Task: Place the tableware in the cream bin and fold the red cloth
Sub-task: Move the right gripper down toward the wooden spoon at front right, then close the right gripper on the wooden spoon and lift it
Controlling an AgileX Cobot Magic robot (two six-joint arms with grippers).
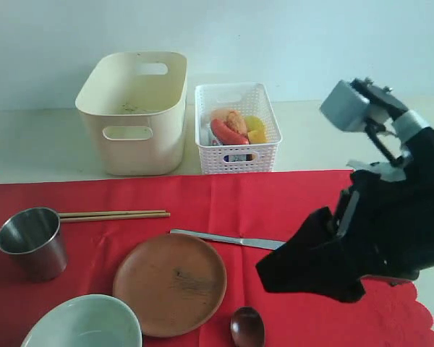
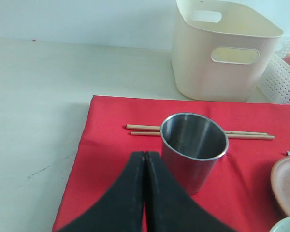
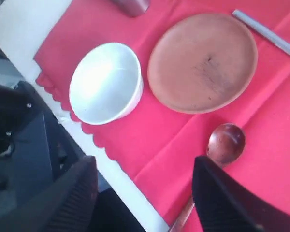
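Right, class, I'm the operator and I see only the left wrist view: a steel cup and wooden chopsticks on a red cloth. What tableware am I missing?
Observer: A small dark wooden spoon lies on the red cloth, beside the round brown plate.
Operator: Where is the other arm?
Observer: The right claw hangs open near that spoon, holding nothing.
Operator: And the white basket?
Observer: The white lattice-sided basket, right of the cream plastic tub, holds food.
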